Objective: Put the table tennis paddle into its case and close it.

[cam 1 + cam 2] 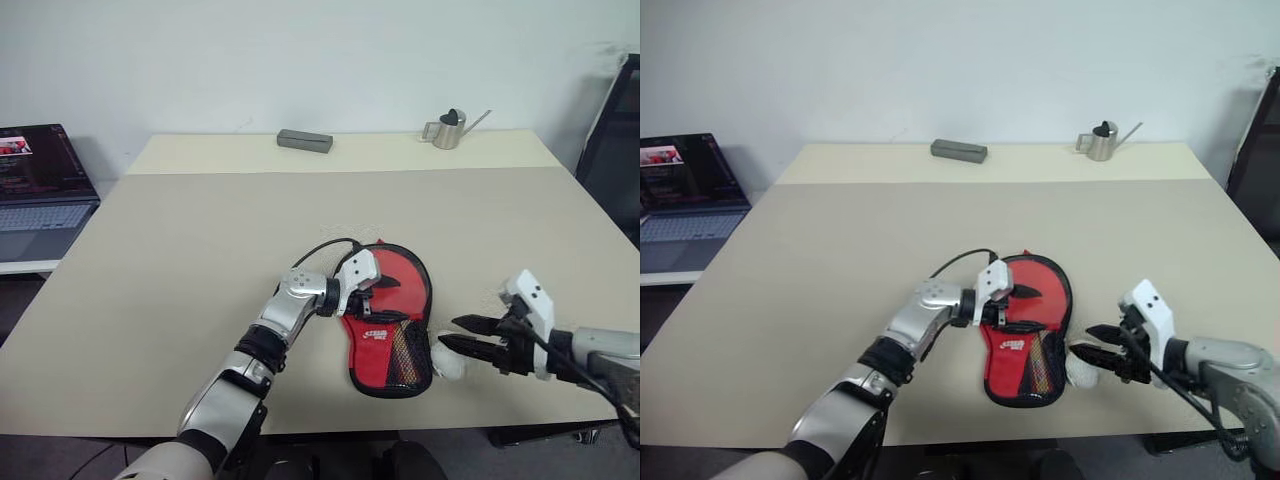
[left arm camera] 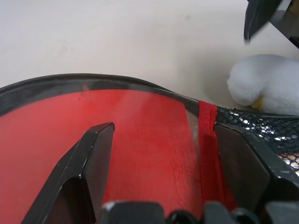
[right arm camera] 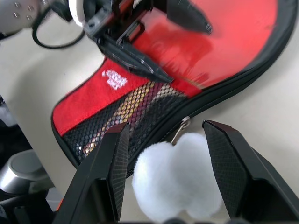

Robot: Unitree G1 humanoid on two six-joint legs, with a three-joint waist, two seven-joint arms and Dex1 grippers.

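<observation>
Case (image 1: 388, 320) is laid flat mid-counter (image 1: 180, 260), pressed by the spread left end effector (image 1: 372, 283); at four o'clock, the empty, parted right end effector (image 3: 166, 140) straddles the pom-pom (image 3: 175, 179). Zipping is judged next, needing the pull (image 3: 180, 131).

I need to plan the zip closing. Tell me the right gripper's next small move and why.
Probably ease the right gripper forward and close on the fluffy white pom-pom charm. Its open black fingers straddle the charm, which hangs from the metal zip pull at the edge of the red paddle-shaped fabric case, while the left gripper presses down on the case.
</observation>
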